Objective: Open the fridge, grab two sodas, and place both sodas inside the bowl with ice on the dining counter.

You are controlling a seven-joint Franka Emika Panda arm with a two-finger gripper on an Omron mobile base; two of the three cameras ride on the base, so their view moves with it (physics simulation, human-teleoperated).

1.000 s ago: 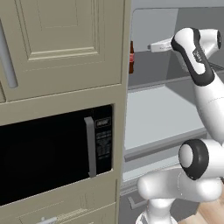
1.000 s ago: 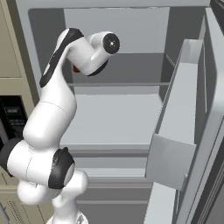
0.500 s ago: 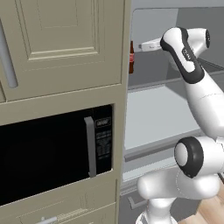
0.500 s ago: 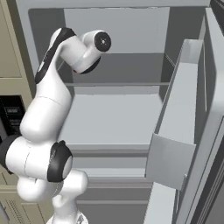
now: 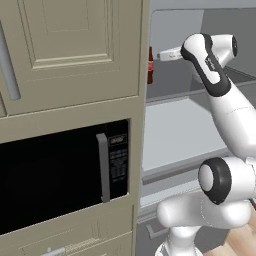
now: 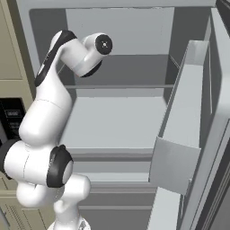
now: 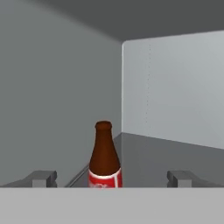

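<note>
In the left base view we see the fridge [image 5: 200,130] standing open beside a beige cabinet [image 5: 70,50] with a black microwave [image 5: 60,180] built in below. A soda [image 5: 149,66] stands upright on the upper shelf, at the fridge's left wall, partly hidden by the cabinet's edge. Our arm [image 5: 220,100] rises from the lower right and bends back toward that shelf, its hand pointing at the bottle from the right, near it but not touching as far as we can judge.

In the right base view we look into the pale grey fridge interior [image 6: 117,121], with the open door [image 6: 193,134] and its door bin on the right. Our arm [image 6: 49,117] climbs on the left and its wrist turns in toward the upper shelf at the fridge's left wall.

In the hand view the soda [image 7: 105,157] stands straight ahead by the left wall of the fridge, brown glass with a red label. Our fingers [image 7: 112,178] are spread fully wide, one tip at each side of the bottle and well apart from it, gripping nothing.
</note>
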